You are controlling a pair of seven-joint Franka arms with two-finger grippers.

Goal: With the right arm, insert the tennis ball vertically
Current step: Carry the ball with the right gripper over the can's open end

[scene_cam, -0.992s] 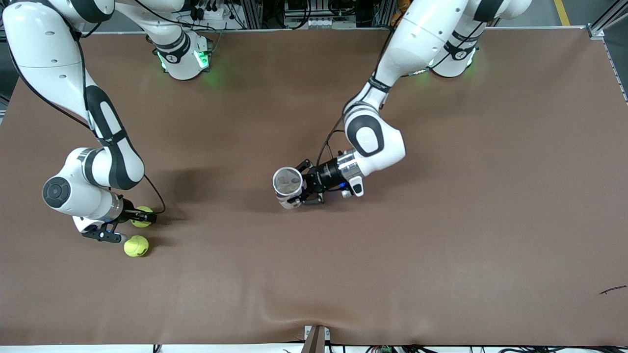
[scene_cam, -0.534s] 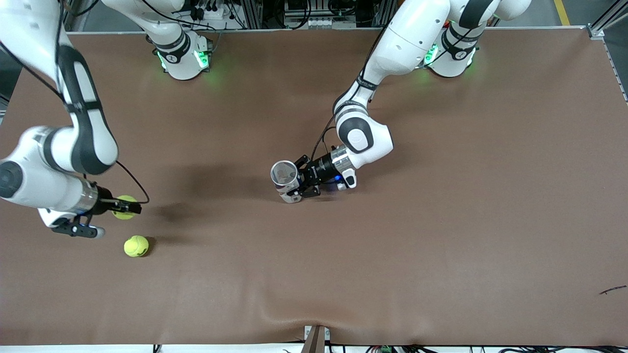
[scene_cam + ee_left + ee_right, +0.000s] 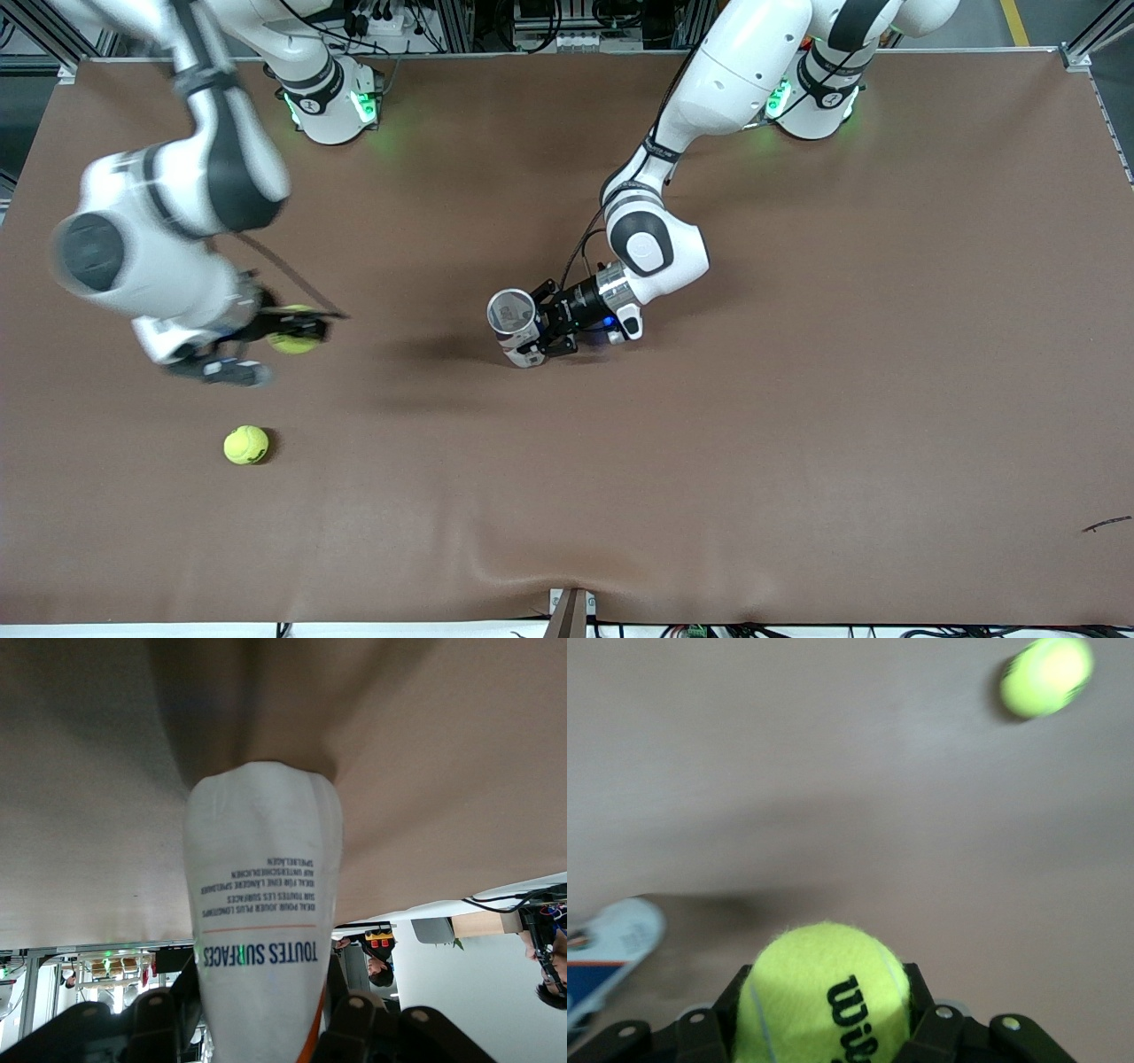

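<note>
The fingers of the right gripper are clamped on a tennis ball, carried in the air over the right arm's end of the tabletop. The left gripper has its fingers closed around a ball can, which stands upright near the middle of the tabletop with its open mouth up.

Counting, largest first: one brown tabletop, two white arms, one can, two tennis balls. The second ball lies loose on the tabletop, nearer to the front camera than the held one and well apart from the can.

The front view takes in both arms, the can's round mouth and both balls at once. The left wrist view shows the can's white wall up close, with printed lettering and a strip of orange at its lower edge. The right wrist view shows black lettering on the gripped ball, the loose ball farther off, and a blurred edge of the can.
</note>
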